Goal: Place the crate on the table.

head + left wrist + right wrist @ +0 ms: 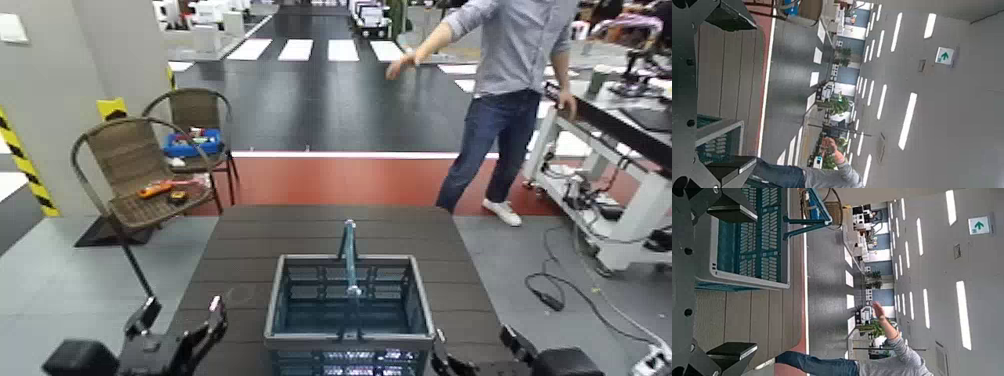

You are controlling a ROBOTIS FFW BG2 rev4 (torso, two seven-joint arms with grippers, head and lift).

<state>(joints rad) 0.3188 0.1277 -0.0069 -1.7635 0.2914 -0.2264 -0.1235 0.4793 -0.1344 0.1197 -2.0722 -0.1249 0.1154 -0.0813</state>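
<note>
L gripper [178, 326], lower left of head view, fingers apart, beside crate [350, 305], w/ nothing between them. Crate sits lower ctr, on/above near part of brown table [225, 258], can't tell which; handle [349, 258] up. R gripper [487, 352], lower right, fingers apart, near crate. Person [510, 90] stands upper right, arm out.

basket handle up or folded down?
Up: the thin light-blue handle arches above the grey rim of the basket.

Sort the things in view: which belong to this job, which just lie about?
Job:
- teal-blue lattice plastic basket
- dark brown slatted table
- left gripper, right gripper, flanking the basket

Lying about:
- small blue box on wicker chair
- orange object
</note>
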